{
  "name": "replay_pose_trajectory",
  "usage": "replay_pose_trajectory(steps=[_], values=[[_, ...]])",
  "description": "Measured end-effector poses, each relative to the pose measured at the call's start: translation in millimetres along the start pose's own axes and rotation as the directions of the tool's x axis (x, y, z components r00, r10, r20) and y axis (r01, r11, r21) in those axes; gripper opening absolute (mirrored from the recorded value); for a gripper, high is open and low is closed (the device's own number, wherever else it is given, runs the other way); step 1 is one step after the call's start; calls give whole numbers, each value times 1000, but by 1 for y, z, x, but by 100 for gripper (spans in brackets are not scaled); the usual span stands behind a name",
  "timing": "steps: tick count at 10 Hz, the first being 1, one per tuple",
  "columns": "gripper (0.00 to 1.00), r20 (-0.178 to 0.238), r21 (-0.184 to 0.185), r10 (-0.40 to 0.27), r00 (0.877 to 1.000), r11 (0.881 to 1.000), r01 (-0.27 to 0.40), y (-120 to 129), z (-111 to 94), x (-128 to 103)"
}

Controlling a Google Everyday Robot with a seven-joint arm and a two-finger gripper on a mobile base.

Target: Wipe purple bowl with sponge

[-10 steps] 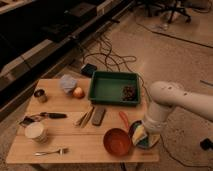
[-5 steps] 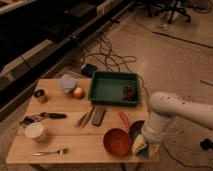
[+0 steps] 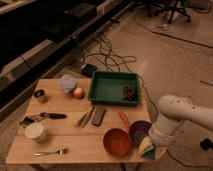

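The gripper (image 3: 152,143) hung low at the surface's (image 3: 75,127) 4 o'clock corner, right against the sponge (image 3: 145,147); whether it was clamped on it could not be told. Purple bowl (image 3: 140,131) lay just at 11 o'clock of the sponge, with the orange bowl (image 3: 118,142) touching it at its 8 o'clock. Green tray (image 3: 107,90) stood at 12 o'clock of both bowls, apart.

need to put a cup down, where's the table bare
Front middle is bare, between the fork and the orange bowl, in front of the grey block. Right front corner is crowded: purple bowl, sponge and the claw there too.
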State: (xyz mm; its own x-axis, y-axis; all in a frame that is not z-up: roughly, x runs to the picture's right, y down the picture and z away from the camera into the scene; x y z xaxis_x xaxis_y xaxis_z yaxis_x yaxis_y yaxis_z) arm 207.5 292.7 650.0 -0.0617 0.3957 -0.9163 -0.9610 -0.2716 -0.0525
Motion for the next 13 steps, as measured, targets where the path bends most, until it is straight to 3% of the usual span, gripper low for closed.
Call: replay_pose_trajectory(steps=[5,10,13], values=[[0,-28,-30,48,998,998,-49,-23,9,-16],[0,9,-25,66,998,998,-66,-31,-10,-37],[0,6,-35,68,998,997,-68,-34,-18,-55]])
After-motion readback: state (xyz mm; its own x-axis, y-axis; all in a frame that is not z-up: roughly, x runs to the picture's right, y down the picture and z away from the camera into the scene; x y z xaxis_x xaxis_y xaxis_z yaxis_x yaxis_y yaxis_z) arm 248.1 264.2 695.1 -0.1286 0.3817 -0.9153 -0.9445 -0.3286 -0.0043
